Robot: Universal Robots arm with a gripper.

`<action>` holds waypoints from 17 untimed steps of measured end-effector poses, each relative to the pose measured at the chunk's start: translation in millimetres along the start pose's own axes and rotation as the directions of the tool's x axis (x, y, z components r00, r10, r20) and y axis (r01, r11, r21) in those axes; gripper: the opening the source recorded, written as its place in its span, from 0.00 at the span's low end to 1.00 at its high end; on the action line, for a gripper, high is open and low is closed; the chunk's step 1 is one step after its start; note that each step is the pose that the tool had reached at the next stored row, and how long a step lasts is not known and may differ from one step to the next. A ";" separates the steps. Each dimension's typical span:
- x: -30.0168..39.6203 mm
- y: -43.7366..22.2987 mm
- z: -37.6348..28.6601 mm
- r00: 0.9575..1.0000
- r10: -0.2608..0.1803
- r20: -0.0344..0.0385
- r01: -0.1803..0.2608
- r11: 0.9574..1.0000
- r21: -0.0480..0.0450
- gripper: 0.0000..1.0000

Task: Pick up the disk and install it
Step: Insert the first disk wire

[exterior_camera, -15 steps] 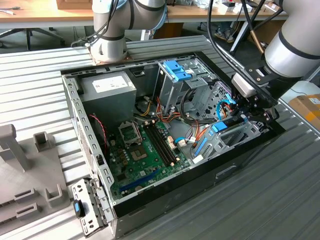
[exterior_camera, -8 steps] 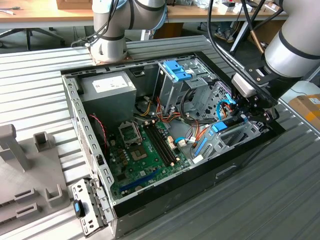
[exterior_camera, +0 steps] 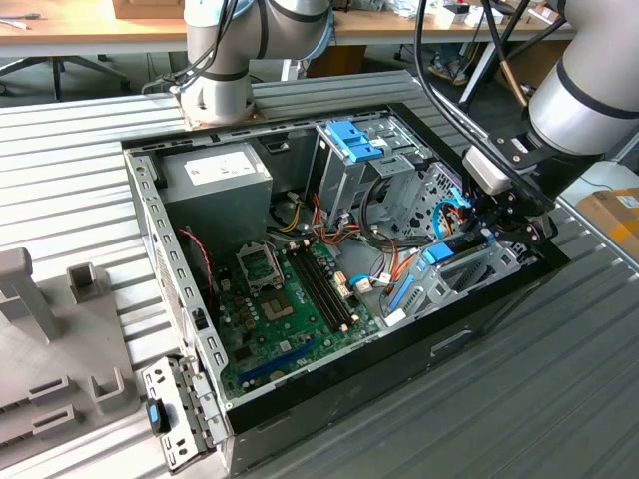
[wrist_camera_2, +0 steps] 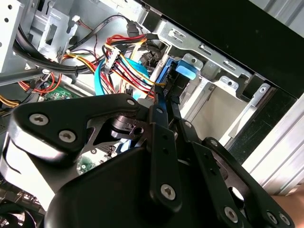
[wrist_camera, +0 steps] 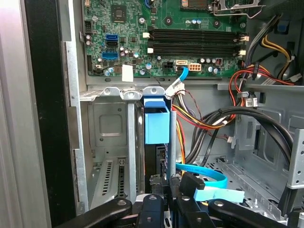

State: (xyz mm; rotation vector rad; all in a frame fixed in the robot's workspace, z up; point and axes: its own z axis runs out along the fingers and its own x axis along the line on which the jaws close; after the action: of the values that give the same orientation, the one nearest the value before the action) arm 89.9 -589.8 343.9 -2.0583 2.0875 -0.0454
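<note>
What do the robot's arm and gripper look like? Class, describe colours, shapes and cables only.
The arm is made of thick silver-grey tubes with rounded joints, standing on a round grey base. Black cables loop along it to the wrist. The gripper is matt black: flat angular linkage plates fixed with silver screws, ending in narrow jaws.

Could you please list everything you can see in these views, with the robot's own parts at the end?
Computer case: one, black and silver, open on the ribbed metal table.
Motherboard: one, green, on the case floor.
Power supply: one, grey, at a far corner of the case.
Drive cage: one, silver with a blue clip, upright.
Disk: one, black with blue rails, standing on edge in the bay beside the case wall.
Cables: many; red, yellow, black, blue.
Gripper: one, black, jaws closed on the disk.
</note>
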 end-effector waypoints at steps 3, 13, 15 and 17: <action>0.2 0.2 1.5 1.000 0.000 0.000 0.000 1.000 0.000 0.17; 0.1 0.1 0.7 1.000 0.000 0.000 0.000 1.000 0.000 0.17; 0.1 0.1 0.6 1.000 0.000 0.000 0.000 1.000 0.000 0.17; 0.0 0.0 0.4 1.000 0.000 0.000 0.000 1.000 0.000 0.17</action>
State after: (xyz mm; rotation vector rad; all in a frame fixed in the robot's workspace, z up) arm 90.0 -589.8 343.5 -2.0583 2.0873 -0.0453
